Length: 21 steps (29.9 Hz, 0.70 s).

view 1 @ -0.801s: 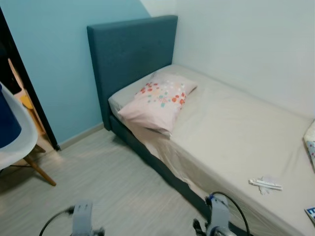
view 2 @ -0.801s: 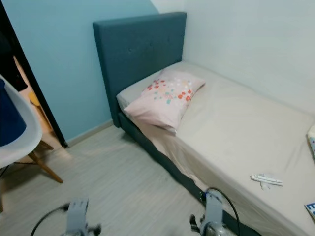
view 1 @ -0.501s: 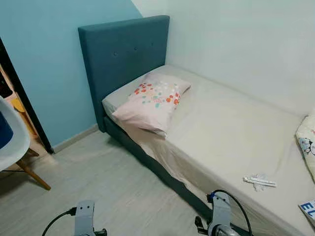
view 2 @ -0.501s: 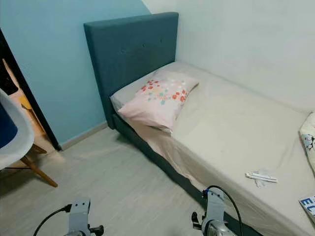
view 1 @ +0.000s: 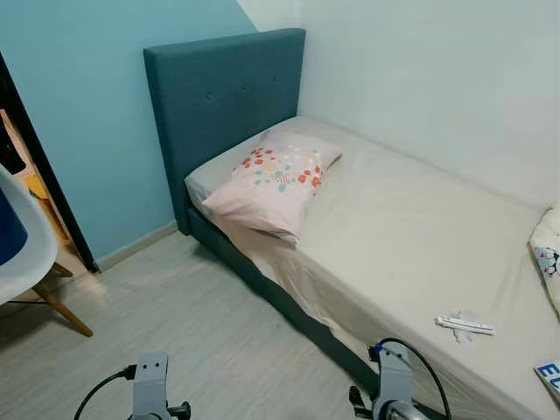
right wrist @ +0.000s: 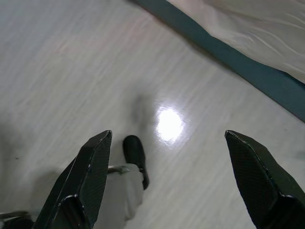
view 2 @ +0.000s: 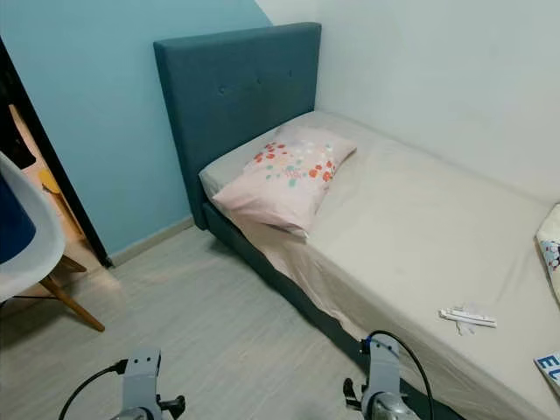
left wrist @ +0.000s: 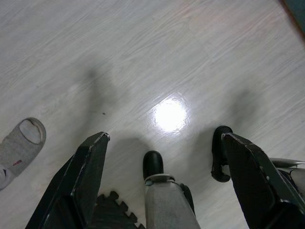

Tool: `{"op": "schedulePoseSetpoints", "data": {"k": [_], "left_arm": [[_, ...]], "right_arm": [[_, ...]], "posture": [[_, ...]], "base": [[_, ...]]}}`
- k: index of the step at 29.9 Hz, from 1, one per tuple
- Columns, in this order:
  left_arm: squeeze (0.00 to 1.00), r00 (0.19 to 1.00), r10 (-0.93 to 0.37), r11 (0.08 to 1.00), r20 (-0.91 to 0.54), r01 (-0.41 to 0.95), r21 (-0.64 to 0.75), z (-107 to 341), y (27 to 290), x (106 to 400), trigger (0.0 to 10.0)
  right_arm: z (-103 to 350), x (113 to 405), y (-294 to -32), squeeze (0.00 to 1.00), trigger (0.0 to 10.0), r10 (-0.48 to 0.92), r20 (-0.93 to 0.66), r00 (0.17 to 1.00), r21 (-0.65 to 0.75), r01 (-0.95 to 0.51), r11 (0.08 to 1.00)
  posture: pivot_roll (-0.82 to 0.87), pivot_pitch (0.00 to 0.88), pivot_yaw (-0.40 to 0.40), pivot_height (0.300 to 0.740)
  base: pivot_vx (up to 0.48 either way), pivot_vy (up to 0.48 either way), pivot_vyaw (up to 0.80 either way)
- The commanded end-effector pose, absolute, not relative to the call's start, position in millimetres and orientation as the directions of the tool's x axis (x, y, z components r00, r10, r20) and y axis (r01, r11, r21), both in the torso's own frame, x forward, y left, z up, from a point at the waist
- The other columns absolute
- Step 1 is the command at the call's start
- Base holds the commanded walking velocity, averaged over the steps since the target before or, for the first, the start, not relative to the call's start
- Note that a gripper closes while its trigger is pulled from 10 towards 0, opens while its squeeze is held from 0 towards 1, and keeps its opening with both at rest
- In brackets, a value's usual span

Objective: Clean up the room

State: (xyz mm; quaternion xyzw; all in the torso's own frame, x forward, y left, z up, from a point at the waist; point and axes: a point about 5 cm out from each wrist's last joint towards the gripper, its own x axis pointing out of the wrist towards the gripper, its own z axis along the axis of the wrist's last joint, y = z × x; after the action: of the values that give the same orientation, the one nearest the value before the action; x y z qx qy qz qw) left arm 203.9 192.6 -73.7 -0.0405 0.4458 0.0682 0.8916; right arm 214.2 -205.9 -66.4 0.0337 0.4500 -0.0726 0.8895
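Our left gripper point(left wrist: 159, 157) hangs low over the floor with its two black fingers spread wide and nothing between them; the right gripper point(right wrist: 167, 162) is the same, wide open and empty, beside the bed's teal base. We judge both arms are carried idle at our sides because we are surveying the room, not reaching. Under them the floor point(view 1: 175, 324) is pale wood-grain plank, glossy enough to mirror a ceiling light. In the left wrist view a grey slipper point(left wrist: 21, 143) lies on the planks near a dark foam mat edge point(left wrist: 112, 210) with jigsaw teeth.

Further out, the bed point(view 1: 411, 236) sits pushed into the corner, its upholstered teal headboard point(view 1: 223, 96) buttoned and matte. The beige sheet lies mostly smooth, loose and wrinkled where it drapes over the near side. A soft pink pillow point(view 1: 271, 184) with a dotted print lies askew at the head. The likely things to tidy sit on the sheet: a small white wrapper-like object point(view 1: 465, 325), thin and stiff, a printed cushion point(view 1: 547, 262) at the far edge, and a blue-lettered item point(view 1: 549, 376) nearby. A white moulded chair point(view 1: 35, 254) on wooden legs stands by the doorway
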Motion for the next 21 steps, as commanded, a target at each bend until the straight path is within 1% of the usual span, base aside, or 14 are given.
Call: {"op": "schedulePoseSetpoints", "data": {"k": [1, 9, 15, 19, 21], "left_arm": [[0.00, 0.587, 0.090, 0.988, -0.805, -0.153, -0.002, -74.9, 195.0, 200.8, 10.0], [0.00, 0.571, 0.084, 0.990, -0.816, -0.139, 0.004, -78.8, 194.3, 193.7, 10.0], [0.00, 0.560, 0.082, 0.991, -0.824, -0.133, 0.008, -81.4, 194.8, 188.3, 10.0], [0.00, 0.556, 0.056, 0.987, -0.829, -0.158, -0.039, -82.9, 195.5, 184.8, 10.0], [0.00, 0.550, 0.059, 0.987, -0.833, -0.155, -0.032, -84.2, 197.6, 181.4, 10.0]], "right_arm": [[-67.0, 212.4, -208.3, 0.00, 10.0, -0.107, -0.806, 0.582, -0.020, 0.154, 0.988], [-69.4, 205.4, -216.0, 0.00, 10.0, -0.124, -0.817, 0.563, -0.046, 0.151, 0.987], [-71.3, 201.5, -217.1, 0.00, 10.0, -0.125, -0.823, 0.554, -0.053, 0.145, 0.988], [-72.7, 199.0, -216.6, 0.00, 10.0, -0.120, -0.825, 0.552, -0.051, 0.139, 0.989], [-74.1, 196.4, -216.4, 0.00, 10.0, -0.118, -0.829, 0.547, -0.050, 0.138, 0.989]], "posture": [[-0.03, 0.000, -0.072, 0.740], [-0.03, 0.000, -0.080, 0.740], [-0.03, 0.000, -0.082, 0.740], [-0.03, 0.000, -0.082, 0.740], [-0.02, 0.000, -0.079, 0.740]], "base": [[0.000, 0.000, 0.00], [0.000, 0.000, 0.00], [0.000, 0.000, 0.00], [0.000, 0.000, 0.00], [0.000, 0.000, 0.00]]}}
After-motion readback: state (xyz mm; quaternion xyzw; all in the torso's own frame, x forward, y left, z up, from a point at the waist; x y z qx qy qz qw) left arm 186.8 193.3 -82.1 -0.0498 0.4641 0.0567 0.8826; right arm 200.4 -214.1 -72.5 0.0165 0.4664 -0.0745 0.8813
